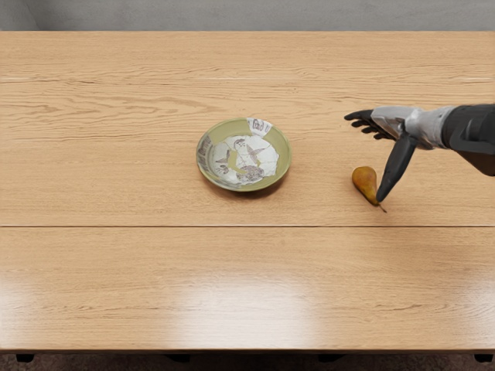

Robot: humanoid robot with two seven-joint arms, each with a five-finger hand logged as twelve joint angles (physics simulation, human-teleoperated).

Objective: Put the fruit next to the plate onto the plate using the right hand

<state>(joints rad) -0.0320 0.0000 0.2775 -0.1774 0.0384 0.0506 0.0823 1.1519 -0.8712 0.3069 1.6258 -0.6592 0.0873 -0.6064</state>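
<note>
A small brown-yellow pear [364, 183] lies on the wooden table, to the right of a green-rimmed plate [207, 144] with a painted white centre. My right hand [373, 147] reaches in from the right edge and hovers just above and right of the pear. Its fingers [360, 118] are spread and hold nothing. The thumb points down beside the pear's right side, close to its stem. The plate has no fruit on it.
The wooden table [155, 263] stretches wide around the plate and the pear. Its far edge runs along the top of the view, its front edge near the bottom.
</note>
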